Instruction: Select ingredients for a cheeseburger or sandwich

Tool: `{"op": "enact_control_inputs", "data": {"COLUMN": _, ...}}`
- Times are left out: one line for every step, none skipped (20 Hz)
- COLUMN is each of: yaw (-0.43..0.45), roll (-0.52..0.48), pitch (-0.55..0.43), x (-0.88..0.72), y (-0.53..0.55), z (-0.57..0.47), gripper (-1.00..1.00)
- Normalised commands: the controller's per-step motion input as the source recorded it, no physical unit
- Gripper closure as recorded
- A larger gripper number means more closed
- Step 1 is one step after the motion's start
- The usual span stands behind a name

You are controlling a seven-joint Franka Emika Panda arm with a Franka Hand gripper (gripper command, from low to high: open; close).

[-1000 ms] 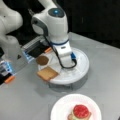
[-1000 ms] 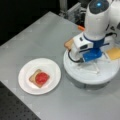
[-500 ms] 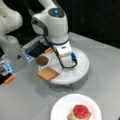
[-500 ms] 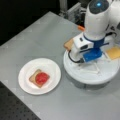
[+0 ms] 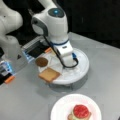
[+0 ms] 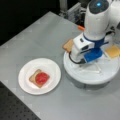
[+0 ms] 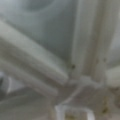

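Front view: bread square [image 5: 49, 74] flat, overhanging tray [image 5: 80, 71].

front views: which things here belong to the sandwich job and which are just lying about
Job:
- tan bread square on the white segmented tray
- dark-brown round patty
- orange cheese square
- bread with red tomato disc on the white paper plate
- hand, down over the tray

Lying about:
- small orange piece on the grey table

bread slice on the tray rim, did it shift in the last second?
Yes, slightly. In a front view the bread slice overhangs the white segmented tray beside the dark patty, turned slightly with the tray.
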Motion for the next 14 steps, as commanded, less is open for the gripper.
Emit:
{"op": "enact_control_inputs", "data": {"yaw": 0.151, "roll": 0.029, "pitch": 0.053, "x": -0.16, "y": -0.16, "z": -0.14, "gripper": -1.0}}
{"op": "enact_control_inputs", "data": {"yaw": 0.139, "roll": 0.026, "pitch": 0.054, "x": -0.15, "y": -0.14, "z": -0.13, "gripper": -1.0}}
{"op": "enact_control_inputs", "data": {"yaw": 0.132, "roll": 0.023, "pitch": 0.056, "x": -0.15, "y": -0.12, "z": -0.12, "gripper": -1.0}}
{"op": "enact_control_inputs", "data": {"yaw": 0.121, "roll": 0.02, "pitch": 0.057, "x": -0.15, "y": -0.1, "z": -0.11, "gripper": -1.0}}
{"op": "enact_control_inputs", "data": {"yaw": 0.111, "roll": 0.008, "pitch": 0.058, "x": -0.15, "y": -0.09, "z": -0.09, "gripper": -1.0}}
{"op": "enact_control_inputs", "data": {"yaw": 0.095, "roll": -0.007, "pitch": 0.058, "x": -0.15, "y": -0.07, "z": -0.07, "gripper": -1.0}}
{"op": "enact_control_inputs", "data": {"yaw": 0.091, "roll": -0.011, "pitch": 0.058, "x": -0.15, "y": -0.06, "z": -0.06, "gripper": -1.0}}
{"op": "enact_control_inputs", "data": {"yaw": 0.088, "roll": -0.012, "pitch": 0.057, "x": -0.15, "y": -0.05, "z": -0.06, "gripper": -1.0}}
{"op": "enact_control_inputs", "data": {"yaw": 0.089, "roll": -0.007, "pitch": 0.051, "x": -0.13, "y": -0.04, "z": -0.06, "gripper": -1.0}}
{"op": "enact_control_inputs", "data": {"yaw": 0.09, "roll": -0.003, "pitch": 0.047, "x": -0.12, "y": -0.03, "z": -0.07, "gripper": -1.0}}
{"op": "enact_control_inputs", "data": {"yaw": 0.09, "roll": -0.003, "pitch": 0.046, "x": -0.11, "y": -0.03, "z": -0.07, "gripper": -1.0}}
{"op": "enact_control_inputs", "data": {"yaw": 0.089, "roll": -0.004, "pitch": 0.044, "x": -0.1, "y": -0.02, "z": -0.07, "gripper": -1.0}}
{"op": "enact_control_inputs", "data": {"yaw": 0.082, "roll": -0.006, "pitch": 0.043, "x": -0.1, "y": -0.02, "z": -0.07, "gripper": -1.0}}
{"op": "enact_control_inputs", "data": {"yaw": 0.08, "roll": -0.007, "pitch": 0.043, "x": -0.09, "y": -0.01, "z": -0.07, "gripper": -1.0}}
